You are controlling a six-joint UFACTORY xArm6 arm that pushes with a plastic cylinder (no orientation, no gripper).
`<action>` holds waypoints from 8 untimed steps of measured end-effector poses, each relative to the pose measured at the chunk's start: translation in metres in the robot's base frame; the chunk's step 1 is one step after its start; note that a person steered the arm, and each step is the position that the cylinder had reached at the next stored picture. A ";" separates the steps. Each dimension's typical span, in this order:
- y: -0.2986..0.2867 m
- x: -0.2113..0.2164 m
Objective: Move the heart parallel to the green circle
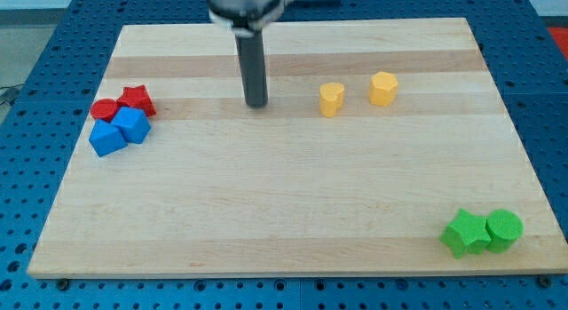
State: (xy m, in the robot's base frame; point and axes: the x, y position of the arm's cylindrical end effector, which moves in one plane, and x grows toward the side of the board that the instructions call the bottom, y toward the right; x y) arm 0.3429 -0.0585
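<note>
- The yellow heart [331,99] lay in the upper middle of the wooden board [293,221], just left of the yellow hexagon [383,88] and clear of it by a small gap.
- My tip [256,104] rested on the board to the view's left of the heart, apart from it and touching no block. The rod carried no fingers, so there was nothing to spread, press together or pinch.
- The green circle [504,228] sat at the board's lower right corner, touching the green star [466,232] on its left.
- Risk, judged: a straight push to the view's right from that position would likely drive the heart into the hexagon and move both blocks together.
- Risk, judged: an off-centre contact on the heart's rounded lobes could spin it or let it slip off the tip.
- Risk, judged: a long push toward the lower right could overshoot, strike the green pair, and displace the reference circle.
- The red circle [105,109], red star [137,99], blue cube [107,139] and second blue block [132,123] were clustered at the left edge, well apart from any likely path.
</note>
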 end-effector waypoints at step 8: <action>0.152 0.079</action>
State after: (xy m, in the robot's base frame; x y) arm 0.4215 0.0938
